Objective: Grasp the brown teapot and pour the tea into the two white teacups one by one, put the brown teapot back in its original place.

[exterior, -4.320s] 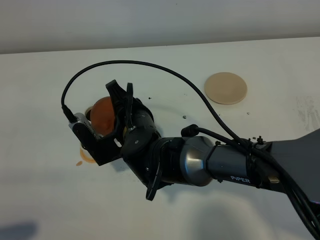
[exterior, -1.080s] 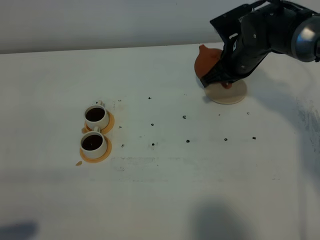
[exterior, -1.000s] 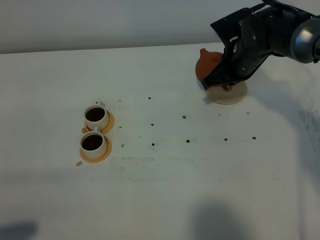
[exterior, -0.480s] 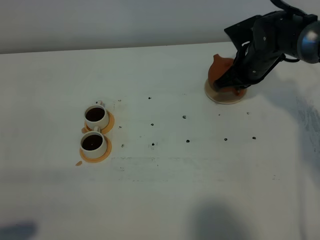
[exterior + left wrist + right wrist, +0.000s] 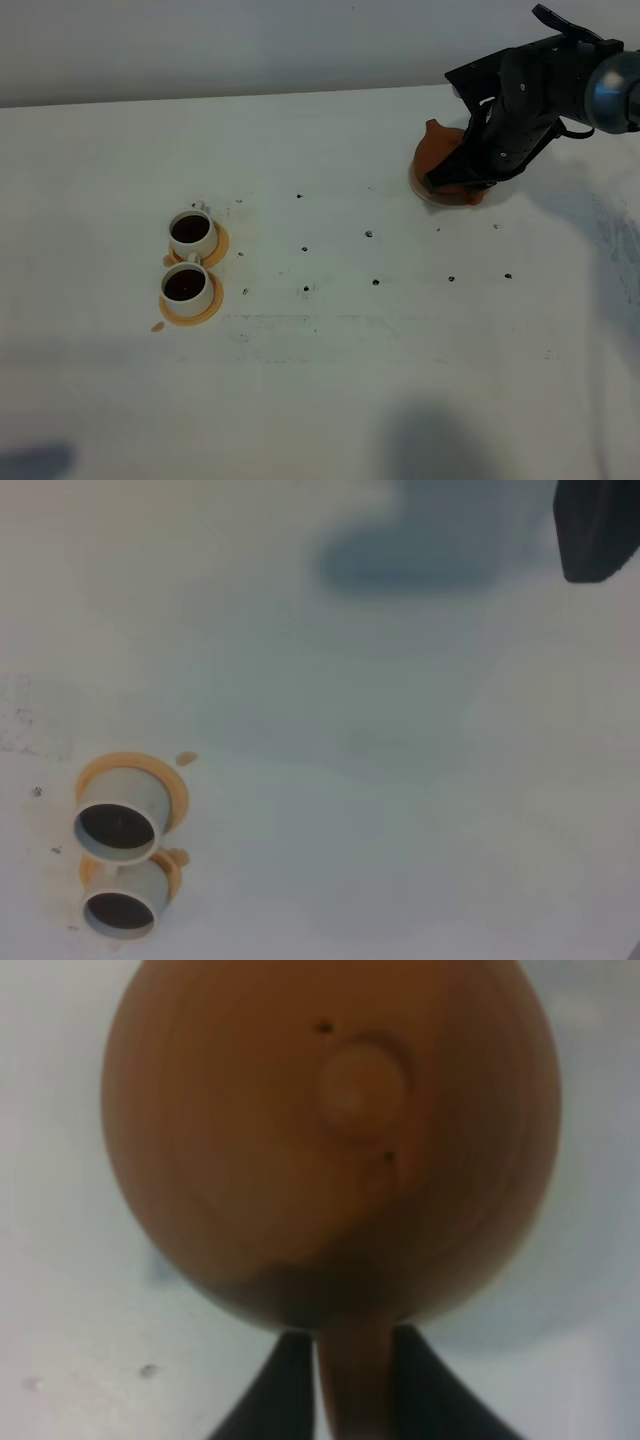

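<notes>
White table (image 5: 330, 380) carries everything I can see. Near its left side, two orange saucers (image 5: 190, 308) lie touching, one just behind the other, each under a white teacup (image 5: 187, 286) filled with dark liquid; the farther cup (image 5: 192, 232) has its handle pointing away. A small orange fleck (image 5: 158, 326) lies just left of the nearer saucer. Dark specks (image 5: 369, 234) are scattered across the middle of the table. At far right a pale coaster (image 5: 428, 192) lies flat, mostly hidden under the brown teapot (image 5: 442, 150).
</notes>
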Available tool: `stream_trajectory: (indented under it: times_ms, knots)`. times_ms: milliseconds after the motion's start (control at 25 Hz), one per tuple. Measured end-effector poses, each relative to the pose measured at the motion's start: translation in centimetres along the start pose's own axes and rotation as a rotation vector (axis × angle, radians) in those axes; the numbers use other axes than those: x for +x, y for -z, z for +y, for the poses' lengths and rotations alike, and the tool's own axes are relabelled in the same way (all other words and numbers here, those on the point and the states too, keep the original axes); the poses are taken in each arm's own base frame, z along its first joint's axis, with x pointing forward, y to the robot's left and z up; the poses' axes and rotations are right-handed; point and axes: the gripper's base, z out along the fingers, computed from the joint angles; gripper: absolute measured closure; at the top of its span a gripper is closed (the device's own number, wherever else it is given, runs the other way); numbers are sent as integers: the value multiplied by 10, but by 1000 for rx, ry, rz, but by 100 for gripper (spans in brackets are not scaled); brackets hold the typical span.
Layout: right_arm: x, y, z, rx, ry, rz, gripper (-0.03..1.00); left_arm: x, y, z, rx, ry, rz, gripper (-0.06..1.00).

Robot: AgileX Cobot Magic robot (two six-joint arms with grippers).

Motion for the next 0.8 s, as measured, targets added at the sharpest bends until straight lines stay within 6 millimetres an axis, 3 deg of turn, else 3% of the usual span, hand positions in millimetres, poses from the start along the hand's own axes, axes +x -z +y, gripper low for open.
stream_trajectory:
  times_ms: [200, 280, 360, 600, 800]
  knots:
    - [0, 1, 1, -8, -7, 8, 47, 0, 0, 0, 0, 0, 0, 67]
    - [0, 9, 1, -8, -8, -1, 41, 0, 0, 0, 0, 0, 0, 67]
    - [-3, 26, 1, -7, -8, -36, 40, 0, 0, 0, 0, 0, 0, 67]
    - [-7, 101, -3, -3, -26, -192, 46, 0, 0, 0, 0, 0, 0, 67]
    - [20, 150, -12, 16, -50, -265, 49, 0, 0, 0, 0, 0, 1, 67]
